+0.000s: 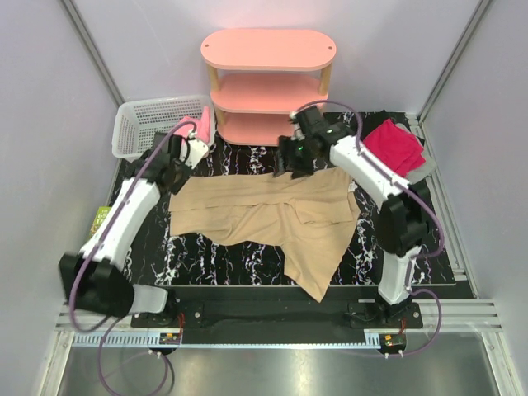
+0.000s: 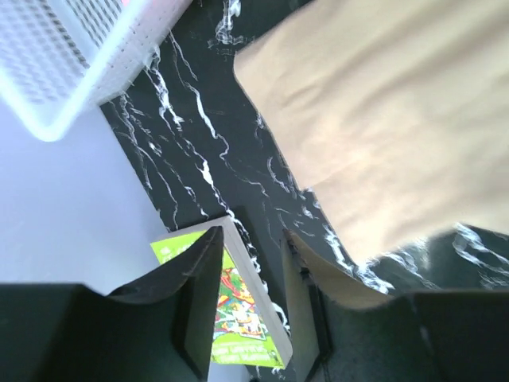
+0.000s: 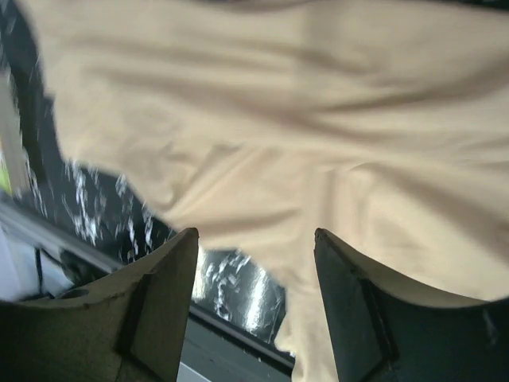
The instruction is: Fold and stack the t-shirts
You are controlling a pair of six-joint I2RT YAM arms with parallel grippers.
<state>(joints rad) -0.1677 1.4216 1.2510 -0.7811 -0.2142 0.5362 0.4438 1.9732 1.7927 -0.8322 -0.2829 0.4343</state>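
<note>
A large tan-beige t-shirt (image 1: 272,219) lies spread and partly folded on the black marbled table, one end hanging toward the near edge. My left gripper (image 1: 176,169) hovers at the shirt's far left corner. In the left wrist view this gripper (image 2: 251,235) is open and empty, the tan cloth (image 2: 382,119) off to its right. My right gripper (image 1: 290,163) is over the shirt's far edge. In the right wrist view it (image 3: 254,239) is open above the tan cloth (image 3: 278,119), holding nothing. A magenta-red t-shirt (image 1: 394,147) lies on a dark cloth (image 1: 426,167) at the back right.
A white mesh basket (image 1: 144,124) stands at the back left with a light pink cloth (image 1: 204,118) at its right end. A pink three-tier shelf (image 1: 268,82) stands at the back middle. A green book (image 2: 238,310) lies off the table's left edge.
</note>
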